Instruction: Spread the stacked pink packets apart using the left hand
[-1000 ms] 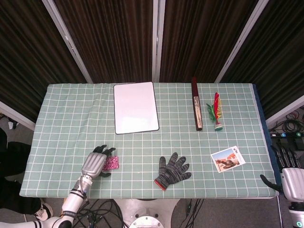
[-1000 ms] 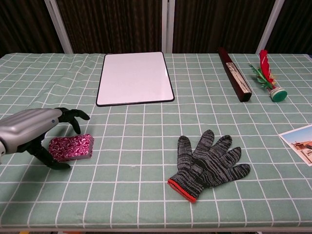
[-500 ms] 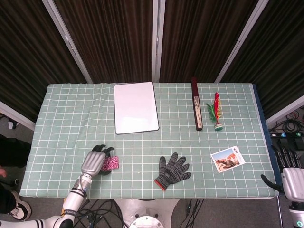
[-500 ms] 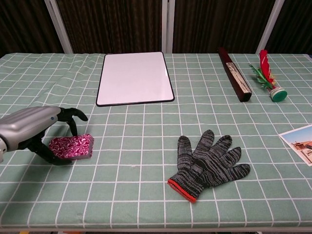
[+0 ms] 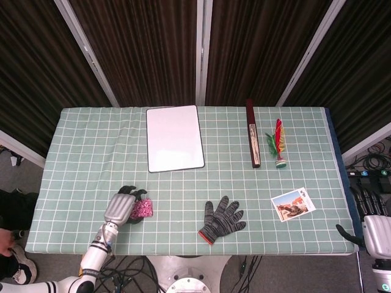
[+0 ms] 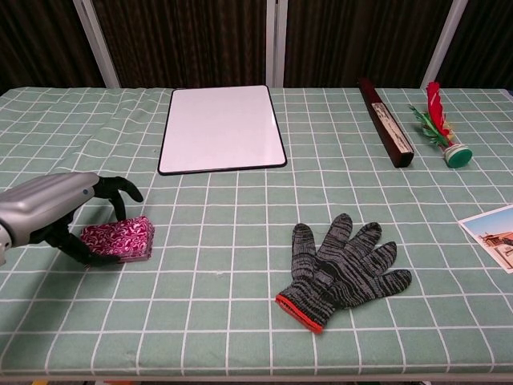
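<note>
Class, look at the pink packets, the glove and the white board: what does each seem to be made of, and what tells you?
Pink packets: probably glossy plastic or foil film; the swirl print shows a sheen. Glove: knitted yarn, matte grey-and-black striping with a red cuff edge. White board: a smooth, hard-looking white surface in a thin dark frame, possibly a coated dry-erase panel; the pictures leave that open.

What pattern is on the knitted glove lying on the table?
The glove has grey and black stripes with a red cuff edge, clearest in the chest view.
</note>
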You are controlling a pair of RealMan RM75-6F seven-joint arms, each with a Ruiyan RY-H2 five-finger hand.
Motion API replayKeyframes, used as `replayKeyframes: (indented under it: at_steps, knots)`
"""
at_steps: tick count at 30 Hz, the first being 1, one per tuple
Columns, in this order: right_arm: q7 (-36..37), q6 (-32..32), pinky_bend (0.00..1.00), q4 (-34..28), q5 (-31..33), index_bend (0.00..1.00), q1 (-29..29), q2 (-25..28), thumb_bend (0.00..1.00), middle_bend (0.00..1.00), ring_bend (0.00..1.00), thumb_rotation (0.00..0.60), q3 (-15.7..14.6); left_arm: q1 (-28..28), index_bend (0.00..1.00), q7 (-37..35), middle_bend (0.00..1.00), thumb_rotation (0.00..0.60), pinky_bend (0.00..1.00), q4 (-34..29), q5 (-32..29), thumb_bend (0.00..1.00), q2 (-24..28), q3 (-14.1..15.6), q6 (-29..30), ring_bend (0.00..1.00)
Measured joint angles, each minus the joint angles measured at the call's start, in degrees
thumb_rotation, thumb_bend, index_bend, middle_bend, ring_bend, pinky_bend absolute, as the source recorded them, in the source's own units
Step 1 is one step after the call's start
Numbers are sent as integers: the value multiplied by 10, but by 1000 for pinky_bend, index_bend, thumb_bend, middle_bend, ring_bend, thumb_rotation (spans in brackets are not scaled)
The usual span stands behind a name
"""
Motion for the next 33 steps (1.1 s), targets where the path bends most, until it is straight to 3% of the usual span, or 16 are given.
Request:
replayKeyframes:
  at_steps: [13,23,33]
  knots:
    - [3,-1,0,0,2,0,-1,1,87,0,0,600,1,-3,278,7,521,600,180,-8,-4,255,3,-1,7,209]
    - [4,-1,0,1,3,0,-1,2,87,0,0,600,2,-5,280,12,537,600,189,-33,-8,286,23,-6,11,217]
    - [0,-4,0,0,2,0,0,1,87,0,0,600,2,-15,281,-5,538,600,189,-16,-39,286,54,-47,13,218]
